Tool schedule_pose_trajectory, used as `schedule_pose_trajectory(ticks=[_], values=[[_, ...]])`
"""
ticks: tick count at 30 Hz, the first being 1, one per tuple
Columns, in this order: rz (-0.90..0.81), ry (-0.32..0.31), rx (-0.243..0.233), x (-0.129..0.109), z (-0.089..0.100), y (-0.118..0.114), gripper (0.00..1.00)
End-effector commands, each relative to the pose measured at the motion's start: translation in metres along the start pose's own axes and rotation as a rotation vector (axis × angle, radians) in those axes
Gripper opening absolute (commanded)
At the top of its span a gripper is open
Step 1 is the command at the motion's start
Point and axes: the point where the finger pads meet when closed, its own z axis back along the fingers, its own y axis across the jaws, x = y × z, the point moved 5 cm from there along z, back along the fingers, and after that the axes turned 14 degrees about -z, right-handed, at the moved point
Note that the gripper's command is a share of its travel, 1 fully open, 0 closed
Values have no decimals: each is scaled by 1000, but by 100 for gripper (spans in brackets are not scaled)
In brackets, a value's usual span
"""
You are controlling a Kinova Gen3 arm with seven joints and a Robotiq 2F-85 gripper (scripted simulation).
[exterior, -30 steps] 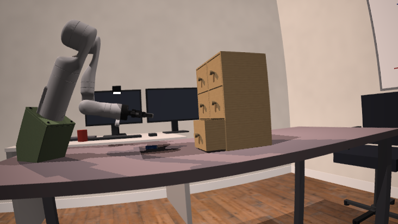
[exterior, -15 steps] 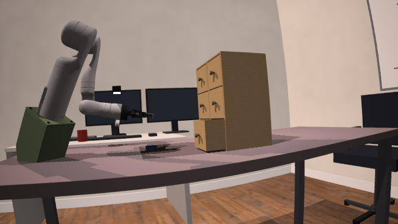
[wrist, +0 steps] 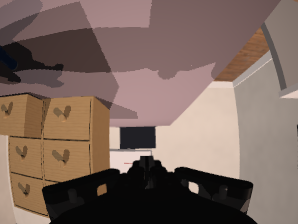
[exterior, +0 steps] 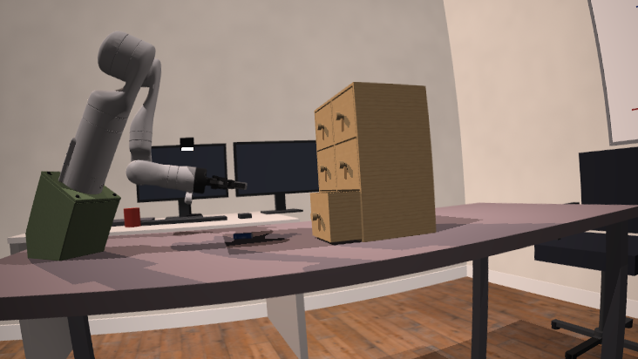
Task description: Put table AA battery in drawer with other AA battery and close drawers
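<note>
The small wooden chest (exterior: 375,162) stands on the table, with rows of small drawers with hook handles. A bottom drawer (exterior: 335,217) stands pulled out a little from the front; the upper drawers look pushed in. The AA battery (exterior: 243,236) is a small bluish thing lying on the table, left of the chest. My gripper (exterior: 242,183) is shut and empty. It hangs level in the air higher than the battery but off to one side of it, pointing past the side of the chest and well short of it. In the wrist view the picture is upside down: the shut fingers (wrist: 148,165) are at the bottom and the chest (wrist: 49,149) is at the left.
The arm's green base block (exterior: 66,218) stands at the table's left. Behind the table is a second desk with two monitors (exterior: 274,166), a keyboard and a red cup (exterior: 132,217). A dark office chair (exterior: 598,249) is at the right.
</note>
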Motion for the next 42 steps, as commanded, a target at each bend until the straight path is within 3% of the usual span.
schedule_pose_trajectory(ticks=[1, 42], values=[[2, -1, 0, 1, 0, -2, 0], [2, -1, 0, 4, -11, -52, 0]])
